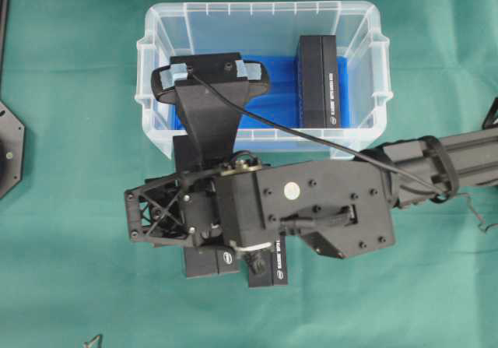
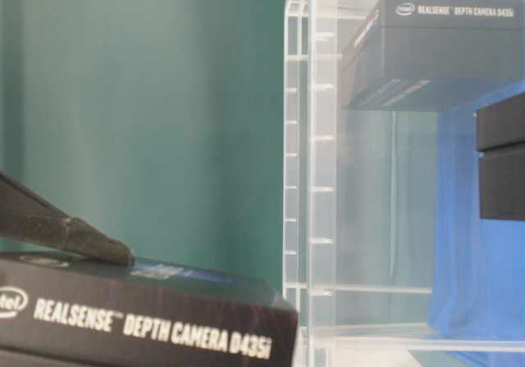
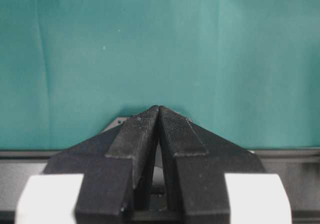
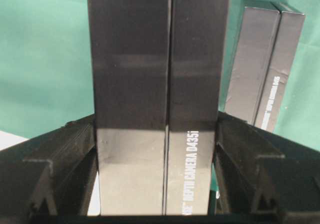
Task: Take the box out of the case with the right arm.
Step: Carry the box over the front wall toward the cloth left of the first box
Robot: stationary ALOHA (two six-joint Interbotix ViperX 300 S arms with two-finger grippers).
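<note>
We see the green worktop (image 1: 70, 231) spread under everything, and on it the case (image 1: 156, 75), a clear tub with a blue sheet on its bottom, lying beyond the right claw (image 4: 157, 149) in the overhead view. The right arm (image 1: 436, 161) reaches in from the right edge, its wrist block hanging just outside the near wall of the case.

Between the fingers of the right claw stands a black box (image 4: 157, 83), lettered "DEPTH CAMERA D435i" along one face. The wrist view shows the fingers pressed against its two sides, so we read the claw as clamped on it. In the table-level view a dark finger rests on top of that box, which is held well above the worktop.

Just to the right of the claw in the wrist view lies a second box (image 4: 265, 63) of the same kind, outside the case on the green cloth. Beyond the claw, inside the case, a third box (image 1: 319, 79) rests on the blue sheet near the right wall.

The left claw (image 3: 159, 115) shows only in its own wrist view, its two black fingers pressed together at the tips over bare green cloth, holding nothing.
</note>
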